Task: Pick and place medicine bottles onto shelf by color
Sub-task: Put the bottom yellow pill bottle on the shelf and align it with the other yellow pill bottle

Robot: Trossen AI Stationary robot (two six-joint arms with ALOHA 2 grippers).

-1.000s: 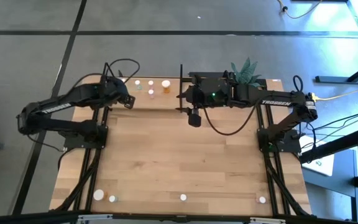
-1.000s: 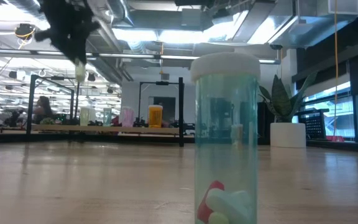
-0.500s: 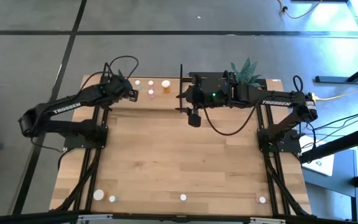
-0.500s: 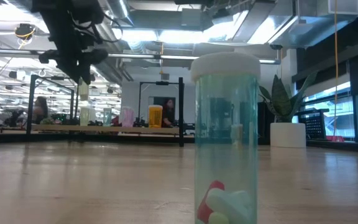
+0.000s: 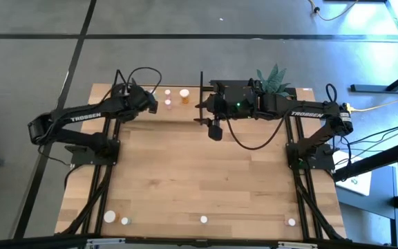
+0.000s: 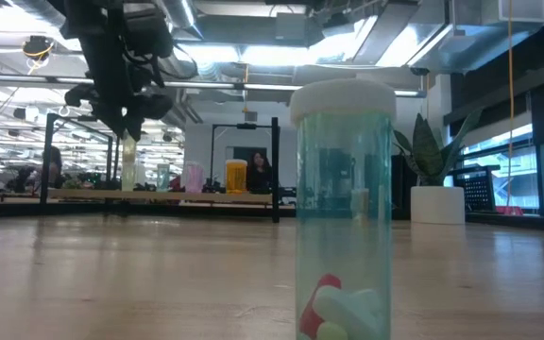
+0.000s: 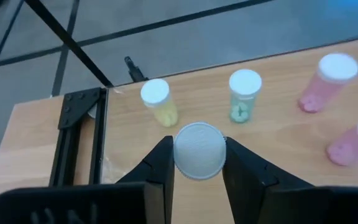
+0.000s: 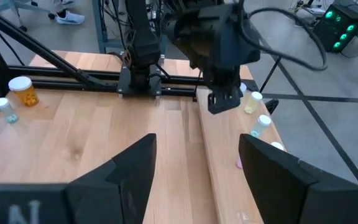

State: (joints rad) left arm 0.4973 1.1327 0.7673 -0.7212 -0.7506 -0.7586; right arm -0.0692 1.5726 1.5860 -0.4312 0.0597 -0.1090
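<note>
Shelf (image 7: 272, 130) carries yellow (image 7: 157, 102), green (image 7: 243, 95), pink bottles (image 7: 324, 83).

High view looks straight down on the table (image 5: 199, 173); low view sits at tabletop level, facing twelve o'clock; both wrist views look over the shelf (image 7: 278, 137), shared overhead.

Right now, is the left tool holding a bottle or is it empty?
Holding one. The left tool grips a white-capped bottle between its fingers, above the shelf.
</note>
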